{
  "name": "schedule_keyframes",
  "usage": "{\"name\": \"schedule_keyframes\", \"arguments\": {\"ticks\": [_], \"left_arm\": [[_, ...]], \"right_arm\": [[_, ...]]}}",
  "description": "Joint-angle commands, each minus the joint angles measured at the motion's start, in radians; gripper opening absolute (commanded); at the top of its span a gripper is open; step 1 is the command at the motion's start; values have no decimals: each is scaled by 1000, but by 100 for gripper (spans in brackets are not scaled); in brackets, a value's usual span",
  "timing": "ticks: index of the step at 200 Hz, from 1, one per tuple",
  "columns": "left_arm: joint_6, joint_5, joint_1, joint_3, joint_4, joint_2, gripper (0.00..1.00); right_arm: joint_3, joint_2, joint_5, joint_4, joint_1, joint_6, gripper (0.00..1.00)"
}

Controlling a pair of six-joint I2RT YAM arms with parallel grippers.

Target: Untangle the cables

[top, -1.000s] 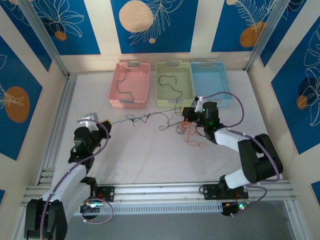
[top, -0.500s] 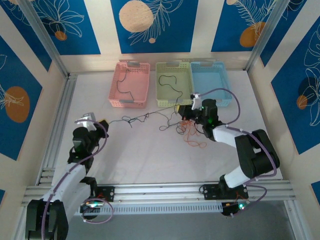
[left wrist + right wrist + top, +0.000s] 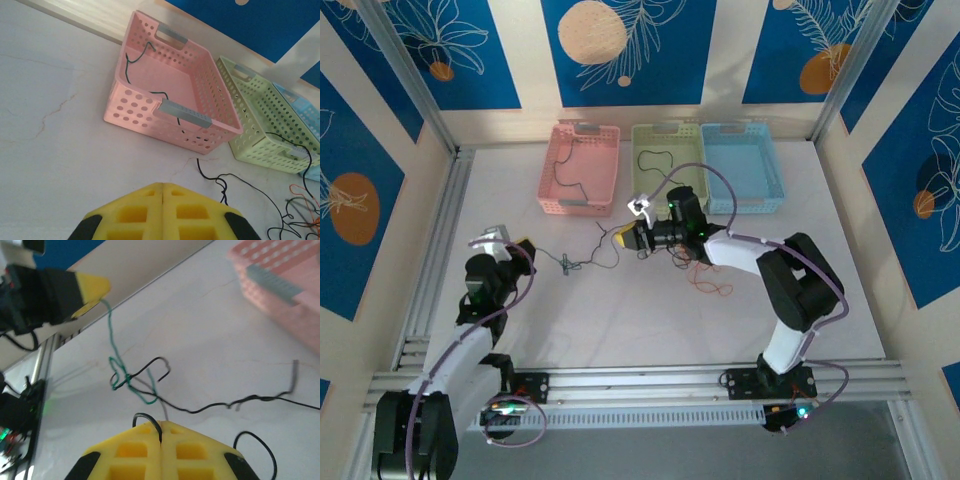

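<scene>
Cables (image 3: 568, 263) lay strung across the middle of the overhead frame on the white worktop (image 3: 620, 315), knotted left of centre, with an orange-red one (image 3: 708, 283) loose to the right. They looked feather-light, limp and thin, likely to slip between pads and to cinch at the knot (image 3: 125, 377) under a hard pull. The left gripper (image 3: 92, 287) was clenched on a greenish strand (image 3: 111, 335). The right gripper (image 3: 161, 426) was clamped shut, apparently on a black strand (image 3: 150, 419) at its seam, though blur left that uncertain. The best hold seemed a free run just beside the knot. The pink basket (image 3: 578, 206) held a dark green cable and the green basket (image 3: 665, 129) a black cable.
</scene>
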Motion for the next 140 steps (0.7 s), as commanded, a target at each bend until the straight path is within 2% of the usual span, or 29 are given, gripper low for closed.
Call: {"name": "schedule_keyframes", "arguments": {"ticks": [1, 8, 30, 48, 69, 97, 140], "left_arm": [[13, 16, 11, -12, 43, -4, 0], [13, 16, 11, -12, 43, -5, 0], [13, 27, 11, -17, 54, -7, 0], [13, 50, 11, -26, 82, -10, 0], [14, 74, 11, -36, 114, -14, 0], [14, 116, 11, -53, 173, -18, 0], [0, 239, 8, -118, 457, 44, 0]], "right_arm": [[38, 16, -103, -121, 4, -86, 0], [40, 16, -107, -129, 4, -90, 0], [28, 5, -57, -105, -1, -65, 29], [-15, -26, -9, -32, -12, -32, 41], [-62, -53, -13, 60, -34, 12, 43], [-55, -50, -31, 55, -30, -6, 44], [-87, 0, 61, 103, 77, -281, 43]]}}
